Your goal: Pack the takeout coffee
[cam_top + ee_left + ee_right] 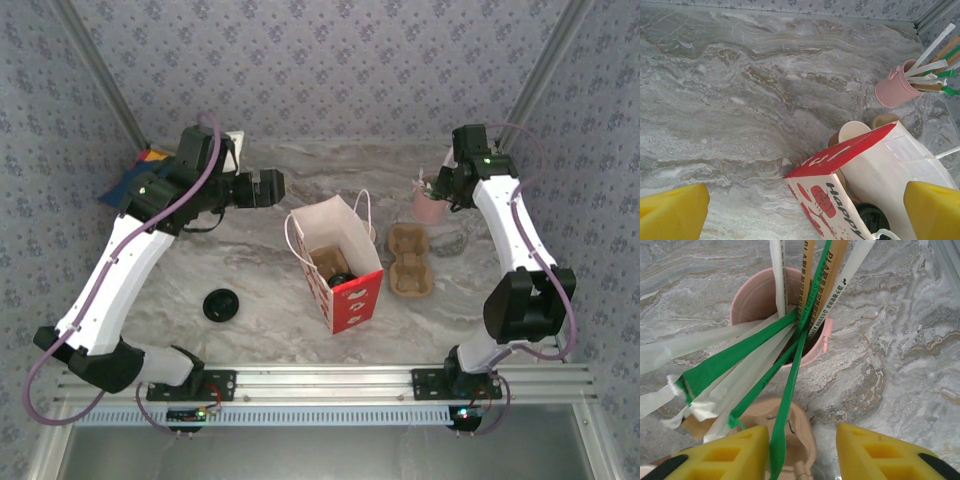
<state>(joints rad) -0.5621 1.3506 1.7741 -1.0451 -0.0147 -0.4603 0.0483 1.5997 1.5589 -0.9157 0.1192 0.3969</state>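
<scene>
A red and white paper bag (338,275) stands open in the middle of the table. Inside it sits the takeout coffee (341,280), of which I see mainly the round black lid (873,221). My left gripper (268,188) hovers open above and to the left of the bag (880,165), its yellow fingers (675,212) wide apart with nothing between them. My right gripper (802,440) is over the pink cup of straws (762,295). Its jaws stand apart, with a green straw (782,425) running between them close to the left finger (735,455).
A tan pulp cup carrier (410,262) lies right of the bag, below the pink cup (428,206). A loose black lid (220,305) rests on the marble at the front left. Coloured flat items (140,175) lie at the back left. Patterned walls close off the back and sides.
</scene>
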